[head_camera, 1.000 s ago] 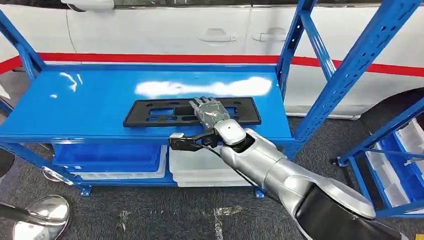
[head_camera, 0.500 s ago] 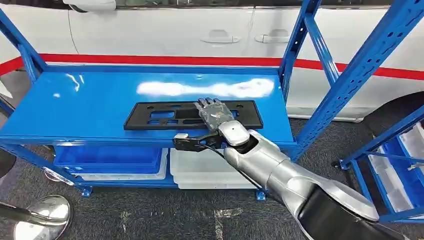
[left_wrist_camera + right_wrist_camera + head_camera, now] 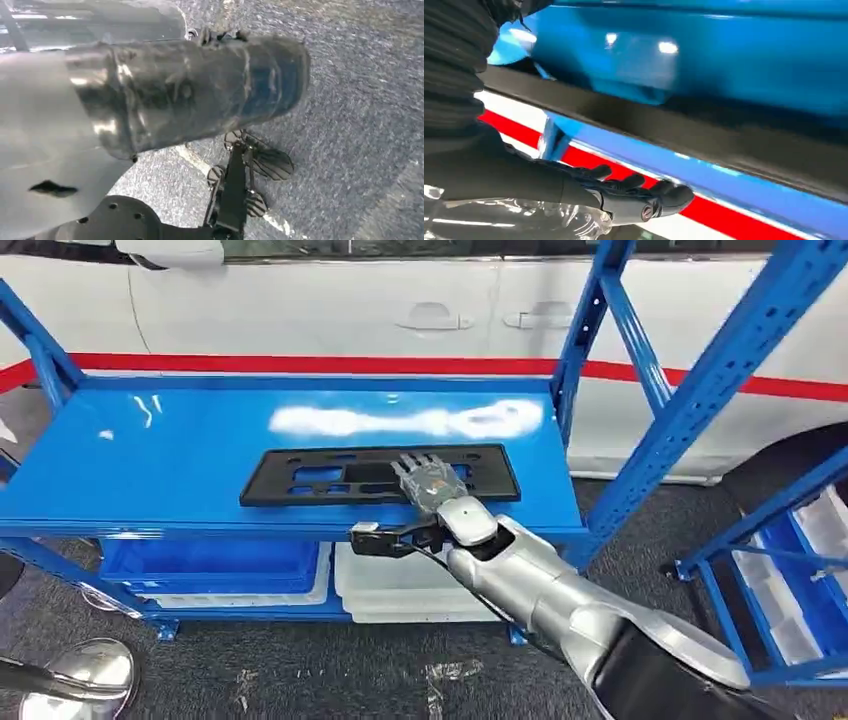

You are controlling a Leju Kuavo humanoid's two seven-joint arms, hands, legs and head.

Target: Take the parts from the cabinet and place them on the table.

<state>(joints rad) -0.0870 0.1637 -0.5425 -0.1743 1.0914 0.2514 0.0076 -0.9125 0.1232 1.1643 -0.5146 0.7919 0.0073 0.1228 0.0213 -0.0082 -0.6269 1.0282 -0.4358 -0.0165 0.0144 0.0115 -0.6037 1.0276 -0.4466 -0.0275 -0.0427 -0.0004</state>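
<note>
Black plastic, the flat part is lying on the blue shelf. The right hand is resting on its near right portion, fingers extended flat, gripping nothing.

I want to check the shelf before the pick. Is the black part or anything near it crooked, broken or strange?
Nothing stands out. The black part lies flat on the blue shelf, roughly parallel to its front edge, with no visible damage. The right robot hand rests on the part's near edge.
</note>
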